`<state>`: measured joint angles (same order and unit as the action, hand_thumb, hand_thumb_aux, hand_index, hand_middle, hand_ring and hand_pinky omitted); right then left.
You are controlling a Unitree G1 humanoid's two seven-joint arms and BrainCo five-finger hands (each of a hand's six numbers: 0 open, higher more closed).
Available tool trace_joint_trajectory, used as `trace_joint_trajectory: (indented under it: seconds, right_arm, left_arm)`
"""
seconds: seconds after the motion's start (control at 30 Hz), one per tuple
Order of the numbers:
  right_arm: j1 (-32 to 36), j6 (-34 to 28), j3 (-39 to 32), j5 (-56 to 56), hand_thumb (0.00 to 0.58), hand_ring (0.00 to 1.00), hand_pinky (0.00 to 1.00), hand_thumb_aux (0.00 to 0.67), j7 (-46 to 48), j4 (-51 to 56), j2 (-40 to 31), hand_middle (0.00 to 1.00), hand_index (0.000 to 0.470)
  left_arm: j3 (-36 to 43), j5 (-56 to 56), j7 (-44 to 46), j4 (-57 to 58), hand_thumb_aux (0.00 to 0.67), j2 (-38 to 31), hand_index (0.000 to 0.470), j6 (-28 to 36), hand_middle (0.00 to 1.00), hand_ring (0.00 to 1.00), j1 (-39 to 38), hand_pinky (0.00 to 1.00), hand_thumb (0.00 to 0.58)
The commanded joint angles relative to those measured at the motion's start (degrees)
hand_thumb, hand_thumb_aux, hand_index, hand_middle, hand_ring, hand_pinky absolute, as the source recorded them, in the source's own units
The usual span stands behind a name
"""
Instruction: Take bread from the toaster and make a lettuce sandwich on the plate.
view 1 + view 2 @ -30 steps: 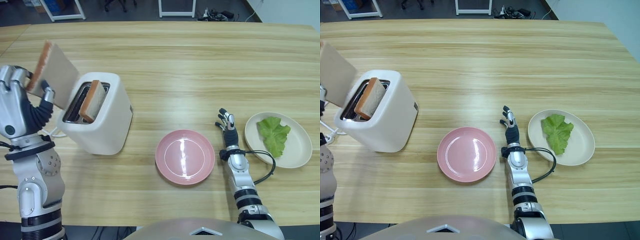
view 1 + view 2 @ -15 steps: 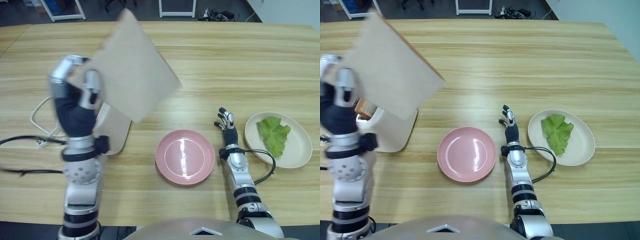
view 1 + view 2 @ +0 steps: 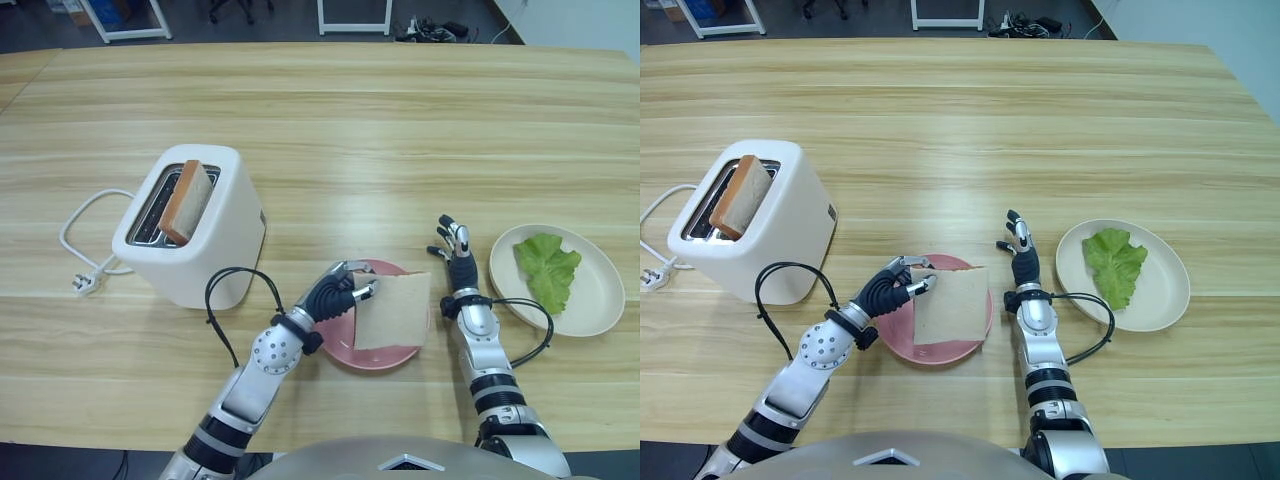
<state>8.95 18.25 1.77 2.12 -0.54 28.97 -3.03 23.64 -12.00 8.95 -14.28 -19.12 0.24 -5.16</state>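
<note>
Now the left hand (image 3: 335, 295), which a moment ago raised the flat tan bread slice (image 3: 392, 312) above the white toaster (image 3: 205, 250), pinches it low over the round pink plate (image 3: 385, 266), seemingly ready to release. Right hand (image 3: 453, 256) hovers beside it, fingers spread, empty.

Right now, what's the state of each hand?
Left hand: closed on a bread slice, over the pink plate.
Right hand: open, holding nothing, above the table.
</note>
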Motion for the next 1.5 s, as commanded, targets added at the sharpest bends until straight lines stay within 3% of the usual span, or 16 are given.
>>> trace_joint_trajectory:
  seconds: [0.03, 0.2, 0.23, 0.27, 0.3, 0.33, 0.37, 0.53, 0.7, 0.8, 0.9, 1.0, 1.1, 1.2, 1.3, 1.5]
  right_arm:
    - [-1.97, -2.43, 0.11, -0.02, 0.0, 0.0, 0.0, 0.0, 0.31, 0.71, -0.4, 0.0, 0.0]
    - [-2.13, -2.65, 0.11, -0.02, 0.0, 0.0, 0.0, 0.0, 0.48, 0.47, -0.56, 0.0, 0.0]
    - [-2.14, -2.65, 0.13, -0.03, 0.0, 0.0, 0.0, 0.0, 0.48, 0.49, -0.59, 0.0, 0.0]
    - [-2.14, -2.64, 0.15, -0.05, 0.0, 0.0, 0.0, 0.0, 0.49, 0.51, -0.62, 0.0, 0.0]
    - [-2.12, -2.63, 0.16, -0.05, 0.0, 0.0, 0.0, 0.0, 0.48, 0.55, -0.62, 0.0, 0.0]
    - [-2.09, -2.61, 0.15, -0.04, 0.0, 0.0, 0.0, 0.0, 0.47, 0.62, -0.61, 0.0, 0.0]
    - [-2.06, -2.59, 0.13, -0.04, 0.0, 0.0, 0.0, 0.0, 0.48, 0.67, -0.61, 0.0, 0.0]
    - [-2.1, -2.52, 0.04, 0.01, 0.0, 0.0, 0.0, 0.0, 0.5, 0.59, -0.56, 0.0, 0.0]
    - [-2.61, -2.75, 0.0, -0.06, 0.0, 0.0, 0.0, 0.0, 0.72, -0.46, -0.67, 0.0, 0.0]
    - [-3.82, -0.34, -0.5, 2.59, 0.0, 0.0, 0.0, 0.0, -0.69, -4.8, -1.93, 0.0, 0.0]
    - [-5.34, 2.64, 0.52, 8.76, 0.0, 0.0, 0.0, 0.0, -4.42, -14.5, -5.45, 0.0, 0.0]
    - [-6.57, 4.64, 4.29, 19.82, 0.0, 0.0, 0.0, 0.0, -10.84, -25.31, -11.43, 0.0, 0.0]
    - [-6.58, 1.05, 8.4, 38.4, 0.0, 0.0, 0.0, 0.0, -20.21, -29.84, -22.11, 0.0, 0.0]
    - [-5.63, -9.56, 7.93, 54.26, 0.0, 0.0, 0.0, 0.0, -23.19, -23.14, -34.01, 0.0, 0.0]
    - [-2.92, -15.48, 3.14, 59.63, 0.0, 0.0, 0.0, 0.0, -20.07, -9.35, -40.79, 0.0, 0.0]
    - [1.82, -13.76, -7.56, 59.37, 0.0, 0.0, 0.0, 0.0, -15.73, 10.45, -43.21, 0.0, 0.0]
  left_arm:
    - [-2.25, -3.25, 1.16, -2.31, 0.67, -2.15, 0.47, 1.48, 1.0, 1.0, -1.34, 1.0, 0.58]
    - [-3.64, -6.43, 2.14, -3.06, 0.665, -3.69, 0.466, 2.16, 1.0, 1.0, -2.02, 1.0, 0.58]
    - [-3.63, -7.4, 2.57, -2.97, 0.544, -4.09, 0.382, 2.17, 1.0, 1.0, -1.95, 1.0, 0.559]
    - [-3.47, -7.89, 3.33, -2.83, 0.478, -4.54, 0.335, 2.09, 1.0, 1.0, -1.88, 1.0, 0.532]
    - [-3.27, -7.74, 4.54, -2.56, 0.194, -5.04, 0.136, 1.88, 0.96, 0.96, -1.83, 0.96, 0.288]
    - [-2.81, -10.03, 4.49, -1.82, 0.0, -5.84, 0.0, 1.76, 0.34, 0.34, -1.48, 0.34, 0.0]
    - [-2.42, -12.27, 4.4, -0.91, 0.0, -6.63, 0.0, 1.83, 0.0, 0.0, -0.96, 0.0, 0.0]
    - [-2.44, -32.69, -8.35, 2.08, 0.0, -10.45, 0.0, -1.09, 0.0, 0.0, 2.43, 0.0, 0.0]
    - [-6.35, -51.8, -36.91, -3.63, 0.0, -12.39, 0.0, -5.69, 0.0, 0.0, 3.4, 0.0, 0.0]
    - [-9.26, -49.28, -44.63, -6.86, 0.0, -11.17, 0.0, -10.33, 0.0, 0.0, 0.94, 0.0, 0.0]
    - [-9.28, -35.26, -43.52, -4.55, 0.0, -7.45, 0.0, -16.94, 0.0, 0.0, -1.5, 0.0, 0.0]
    - [-7.96, -16.32, -36.84, 1.67, 0.0, -1.37, 0.0, -20.65, 0.0, 0.0, -3.21, 0.0, 0.0]
    - [-7.72, -4.1, -31.33, 9.7, 0.0, 3.88, 0.0, -22.19, 0.0, 0.0, -4.38, 0.0, 0.0]
    - [-8.65, -0.75, -28.96, 12.74, 0.0, 6.09, 0.0, -23.4, 0.0, 0.0, -5.74, 0.0, 0.0]
    - [-9.53, -0.97, -27.98, 13.82, 0.0, 7.07, 0.0, -23.91, 0.0, 0.0, -6.29, 0.0, 0.0]
    - [-11.01, -1.76, -25.67, 13.63, 0.0, 8.83, 0.0, -24.44, 0.0, 0.0, -6.99, 0.0, 0.0]
